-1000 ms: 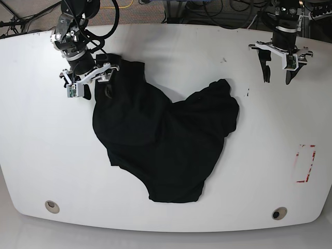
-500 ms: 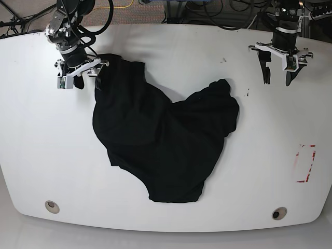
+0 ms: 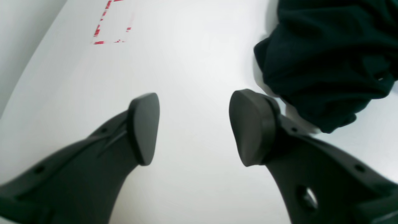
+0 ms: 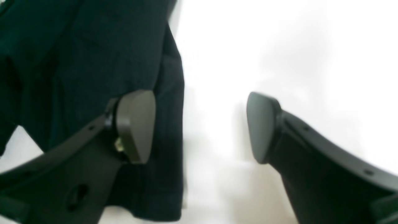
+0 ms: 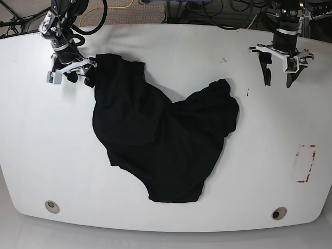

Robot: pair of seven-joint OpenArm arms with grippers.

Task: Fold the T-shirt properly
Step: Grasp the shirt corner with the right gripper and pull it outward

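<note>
We saw the T-shirt [image 5: 163, 140] lying mid-desk [image 5: 41, 155].
The right gripper [image 5: 72, 78] sat at its far corner; the left gripper [image 5: 278, 74] stood well apart.

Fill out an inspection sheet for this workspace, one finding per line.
Surface: white table, red dashed rectangle near one edge, two round fittings along the front.
Job's things: T-shirt lies crumpled, not folded.
Clutter: nothing seen.
Grippers: right gripper at the shirt's upper corner, jaws open, holding nothing; left gripper over bare table, jaws open, apart from the shirt.
Cables: a tangle behind the table's far edge.
Surroundings: pale floor in front.
</note>
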